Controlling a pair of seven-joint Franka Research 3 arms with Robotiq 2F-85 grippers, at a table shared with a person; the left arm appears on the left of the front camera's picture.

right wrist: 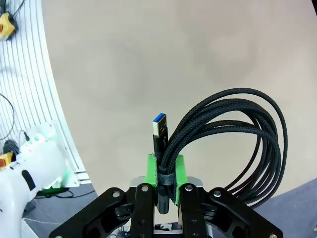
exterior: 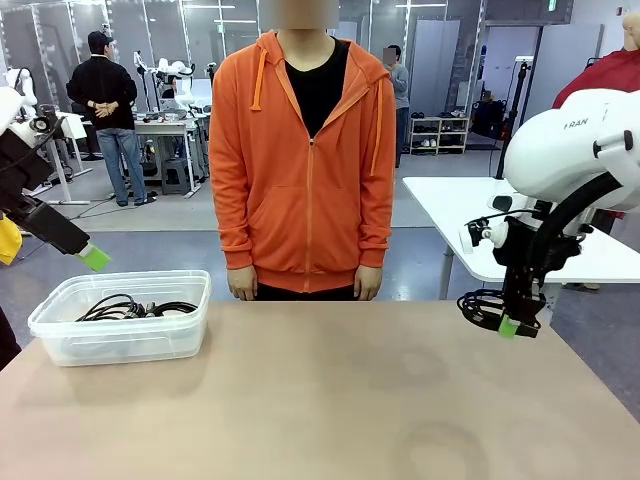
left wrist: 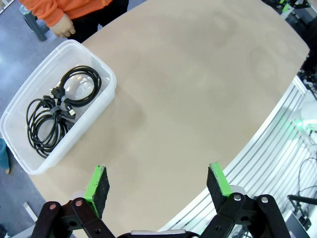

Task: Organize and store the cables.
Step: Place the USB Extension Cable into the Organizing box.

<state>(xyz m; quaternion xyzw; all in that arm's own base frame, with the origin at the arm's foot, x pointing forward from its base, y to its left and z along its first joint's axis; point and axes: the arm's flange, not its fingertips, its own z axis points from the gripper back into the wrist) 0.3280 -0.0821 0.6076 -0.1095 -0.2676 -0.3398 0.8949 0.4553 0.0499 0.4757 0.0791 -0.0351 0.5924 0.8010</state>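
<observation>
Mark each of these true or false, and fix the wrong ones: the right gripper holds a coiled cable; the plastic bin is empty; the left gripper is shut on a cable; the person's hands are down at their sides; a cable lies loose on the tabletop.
1. The right gripper holds a coiled cable. True.
2. The plastic bin is empty. False: coiled black cables lie in it.
3. The left gripper is shut on a cable. False: it is open and holds nothing.
4. The person's hands are down at their sides. True.
5. A cable lies loose on the tabletop. False: no cable lies on it.
</observation>
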